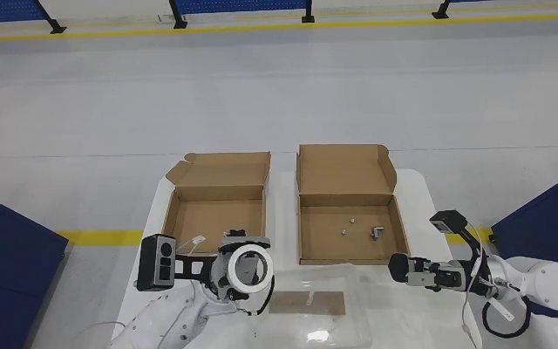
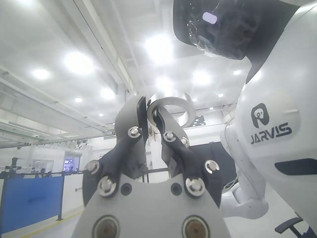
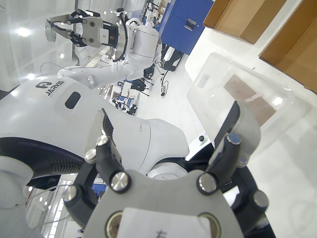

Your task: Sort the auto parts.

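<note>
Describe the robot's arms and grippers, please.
White rounded shells cover the left arm and right arm. The left gripper and right gripper each have a grey base with a white label, black linkages, silver bolts and grey fingers with black pads. Black cables loop near the wrists.

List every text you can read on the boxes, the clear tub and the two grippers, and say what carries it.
Sticker on the left gripper, which holds a metal ring: one mark, too small to read.
Paper label on the right gripper: cut off, unreadable.
Tub label on the clear tub: looks blank.
Cardboard boxes: no print seen.
</note>
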Robot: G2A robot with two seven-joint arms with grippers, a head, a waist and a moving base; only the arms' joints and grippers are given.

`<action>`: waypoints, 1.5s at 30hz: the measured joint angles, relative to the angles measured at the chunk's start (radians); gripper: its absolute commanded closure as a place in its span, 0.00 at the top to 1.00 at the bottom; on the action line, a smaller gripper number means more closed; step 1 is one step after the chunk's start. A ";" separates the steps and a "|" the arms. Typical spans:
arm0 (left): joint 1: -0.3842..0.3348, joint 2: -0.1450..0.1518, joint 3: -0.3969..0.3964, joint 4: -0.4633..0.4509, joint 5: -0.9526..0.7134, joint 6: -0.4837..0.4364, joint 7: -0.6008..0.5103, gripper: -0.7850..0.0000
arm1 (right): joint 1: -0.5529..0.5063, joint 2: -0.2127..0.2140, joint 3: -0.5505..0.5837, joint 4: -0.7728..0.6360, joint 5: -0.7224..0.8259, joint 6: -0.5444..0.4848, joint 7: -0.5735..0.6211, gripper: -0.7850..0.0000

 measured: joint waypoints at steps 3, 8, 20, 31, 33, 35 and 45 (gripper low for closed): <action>0.000 -0.011 0.002 -0.020 -0.034 -0.001 -0.001 0.00 | 0.000 0.000 0.000 0.000 0.000 0.000 0.000 1.00; 0.007 -0.026 0.003 -0.042 -0.086 -0.002 -0.002 0.00 | 0.000 0.000 0.000 0.000 0.000 0.000 0.000 1.00; 0.036 -0.043 -0.053 -0.012 0.048 0.006 -0.018 0.00 | 0.000 0.000 0.000 0.000 0.000 0.000 0.000 1.00; 0.053 -0.076 -0.066 -0.090 -0.067 0.017 0.017 0.00 | 0.000 0.000 0.000 0.000 0.000 0.000 0.000 1.00; 0.053 -0.081 -0.069 -0.104 -0.087 0.020 0.020 0.00 | 0.000 0.000 0.000 0.000 0.000 0.000 0.000 1.00; 0.053 -0.086 -0.075 -0.111 -0.097 0.019 0.019 0.00 | 0.000 0.000 0.000 0.000 0.000 0.000 0.000 1.00; 0.069 -0.092 -0.121 -0.078 0.050 0.002 -0.006 0.00 | 0.000 0.000 0.000 0.000 0.000 0.000 0.000 1.00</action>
